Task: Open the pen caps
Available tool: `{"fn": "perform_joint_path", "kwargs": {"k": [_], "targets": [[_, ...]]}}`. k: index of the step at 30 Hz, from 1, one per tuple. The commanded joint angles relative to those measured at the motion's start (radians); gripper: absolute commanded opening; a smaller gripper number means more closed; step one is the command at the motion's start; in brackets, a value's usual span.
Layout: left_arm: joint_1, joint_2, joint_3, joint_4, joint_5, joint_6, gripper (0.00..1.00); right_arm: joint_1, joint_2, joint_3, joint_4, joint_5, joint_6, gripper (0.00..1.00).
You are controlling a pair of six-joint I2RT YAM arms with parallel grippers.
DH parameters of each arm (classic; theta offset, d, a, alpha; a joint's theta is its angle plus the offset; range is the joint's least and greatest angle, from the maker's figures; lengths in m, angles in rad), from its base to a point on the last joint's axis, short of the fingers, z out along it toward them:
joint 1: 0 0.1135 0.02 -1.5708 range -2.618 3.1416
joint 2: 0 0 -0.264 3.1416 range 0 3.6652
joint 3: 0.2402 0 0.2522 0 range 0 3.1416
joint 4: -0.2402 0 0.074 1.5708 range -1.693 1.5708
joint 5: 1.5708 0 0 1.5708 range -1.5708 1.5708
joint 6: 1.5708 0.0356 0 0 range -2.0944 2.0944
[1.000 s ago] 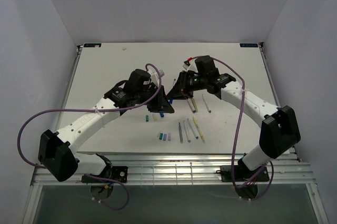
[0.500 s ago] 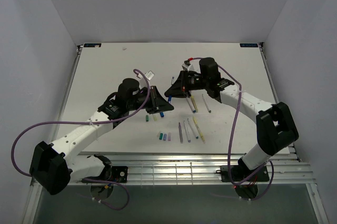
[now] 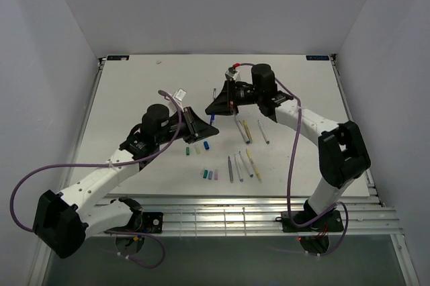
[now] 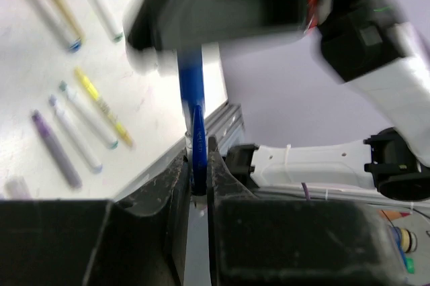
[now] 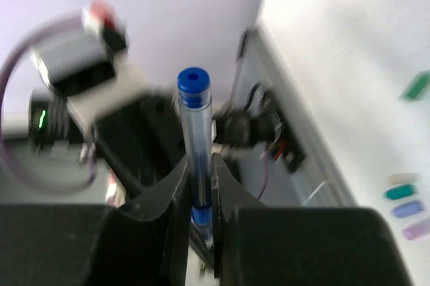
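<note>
My left gripper (image 3: 203, 133) is shut on a blue pen cap (image 4: 195, 145); in the left wrist view its jaws (image 4: 196, 162) pinch the cap upright. My right gripper (image 3: 216, 106) is shut on the blue pen (image 5: 198, 145), a clear barrel with a blue end (image 5: 193, 88) that stands free. A blue bit of the pen (image 3: 213, 118) shows between the two grippers, which are a little apart above the table. Several other pens (image 3: 242, 165) lie in a row, and loose pen caps (image 3: 209, 174) lie beside them.
A green cap (image 3: 187, 151), a pale yellow cap (image 3: 197, 150) and a blue piece (image 3: 207, 145) lie under the left gripper. Three more pens (image 3: 246, 130) lie under the right arm. The table's near edge (image 3: 222, 197) meets a slatted rail.
The two grippers met over the table a second ago and have drawn apart. The left has lifted a little; the right has lifted away toward the far side with the pen.
</note>
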Motion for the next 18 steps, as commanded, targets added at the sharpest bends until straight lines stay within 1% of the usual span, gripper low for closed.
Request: {"fn": "perform_joint_path", "kwargs": {"k": [1, 2, 3, 4, 6, 7, 8, 9, 10, 12, 15, 18], "targets": [[-0.048, -0.021, 0.123, -0.554, -0.117, 0.136, 0.0, -0.037, -0.036, 0.298, -0.701, 0.502, -0.432, 0.08], [-0.048, -0.008, 0.21, -0.666, -0.215, 0.14, 0.0, -0.025, -0.007, 0.378, -0.854, 0.613, -0.486, 0.08], [-0.05, 0.007, 0.249, -0.83, -0.29, 0.146, 0.0, -0.014, 0.009, 0.512, -1.065, 0.815, -0.521, 0.08], [-0.05, 0.043, 0.287, -0.895, -0.4, 0.178, 0.0, 0.001, 0.019, 0.559, -1.134, 0.902, -0.546, 0.08], [-0.053, 0.065, 0.356, -0.99, -0.475, 0.201, 0.0, 0.001, 0.021, 0.602, -1.187, 1.024, -0.546, 0.08], [-0.053, 0.058, 0.361, -0.996, -0.533, 0.207, 0.0, 0.003, 0.018, 0.603, -1.183, 1.053, -0.544, 0.08], [-0.053, 0.047, 0.358, -0.985, -0.535, 0.215, 0.0, 0.001, 0.024, 0.607, -1.178, 1.057, -0.56, 0.08], [-0.053, 0.032, 0.343, -0.938, -0.527, 0.23, 0.0, 0.0, 0.03, 0.616, -1.176, 1.041, -0.572, 0.08], [-0.053, 0.007, 0.335, -0.924, -0.529, 0.239, 0.0, -0.01, 0.038, 0.624, -1.181, 1.016, -0.583, 0.08], [-0.053, -0.001, 0.323, -0.936, -0.55, 0.222, 0.0, -0.031, 0.046, 0.616, -1.186, 0.978, -0.623, 0.08], [-0.047, 0.018, 0.303, -0.974, -0.587, 0.201, 0.0, -0.068, 0.033, 0.558, -1.195, 0.949, -0.699, 0.08], [-0.027, 0.044, 0.254, -0.983, -0.573, 0.212, 0.0, -0.167, 0.0, 0.454, -1.201, 0.941, -0.76, 0.08]]}}
